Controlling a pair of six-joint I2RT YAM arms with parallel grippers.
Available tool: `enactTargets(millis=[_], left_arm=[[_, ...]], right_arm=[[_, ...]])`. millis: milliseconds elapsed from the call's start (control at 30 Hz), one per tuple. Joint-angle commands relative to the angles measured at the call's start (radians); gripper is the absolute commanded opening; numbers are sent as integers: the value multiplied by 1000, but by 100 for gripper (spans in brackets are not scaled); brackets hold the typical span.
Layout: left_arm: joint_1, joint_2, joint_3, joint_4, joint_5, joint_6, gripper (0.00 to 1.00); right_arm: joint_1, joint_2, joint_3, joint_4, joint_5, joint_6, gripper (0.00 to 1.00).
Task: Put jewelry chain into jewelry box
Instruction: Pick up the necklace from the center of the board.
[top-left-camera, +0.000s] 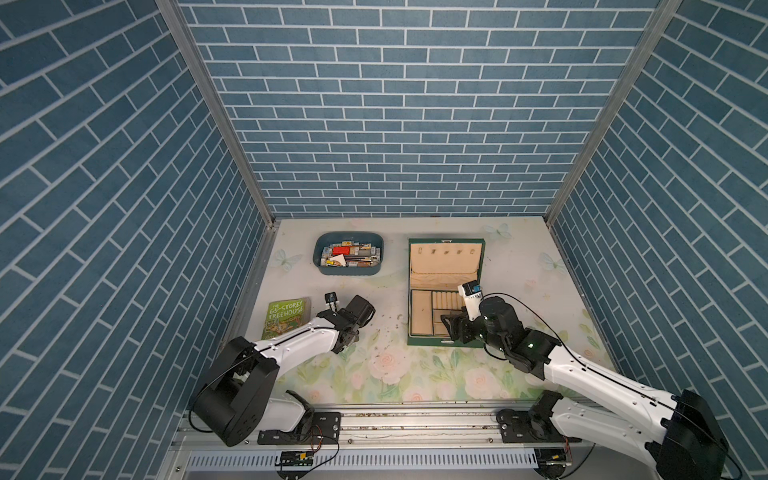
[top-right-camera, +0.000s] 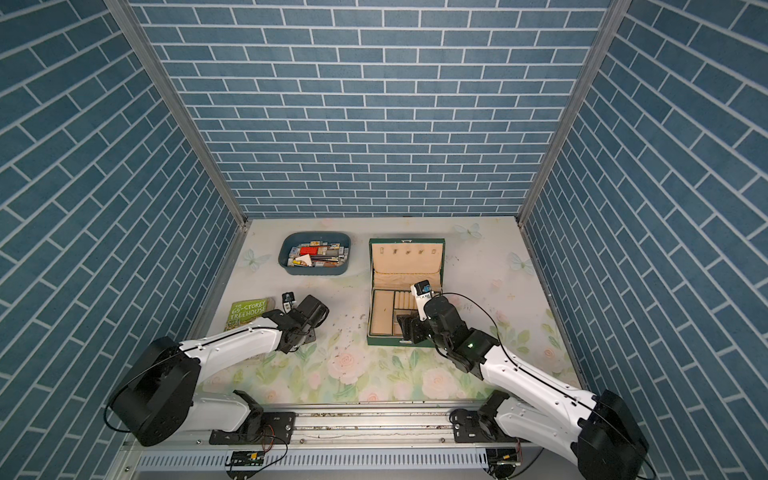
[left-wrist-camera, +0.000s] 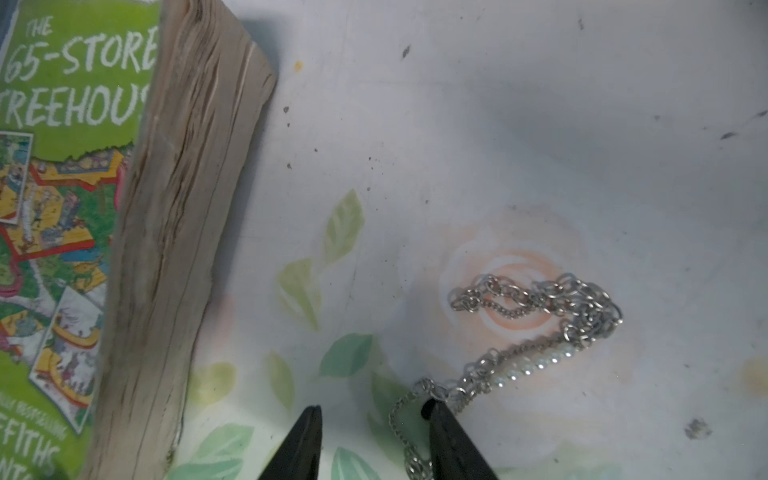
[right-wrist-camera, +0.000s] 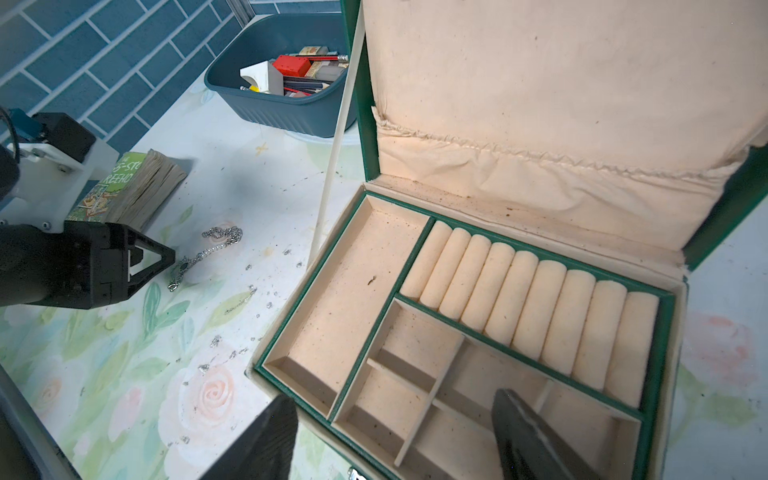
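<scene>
The chain lay on the floral mat, right of the book and left of the open box. The left gripper stood part-open astride the chain's near end, one tip seemingly touching it. The right gripper gaped wide across the box's near wall, gripping nothing.

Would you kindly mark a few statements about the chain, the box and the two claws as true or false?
1. The jewelry box stands open. True.
2. The jewelry chain lies in a compartment. False: it lies on the table near the book.
3. The right claw grips the chain. False: it is open and empty, at the box's front edge.
4. The left claw is open, at one end of the chain. True.
</scene>
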Motion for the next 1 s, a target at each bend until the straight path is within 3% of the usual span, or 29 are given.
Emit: enactTargets(millis=[0, 200, 967], left_arm=[[22, -4, 2, -4, 22, -5, 43], [49, -2, 5, -4, 28, 2, 36], [65, 61, -24, 111, 167, 77, 39]], right_arm=[[5, 7, 8, 27, 22, -31, 78], [5, 25, 12, 37, 20, -33, 78], [6, 42, 11, 55, 25, -25, 80]])
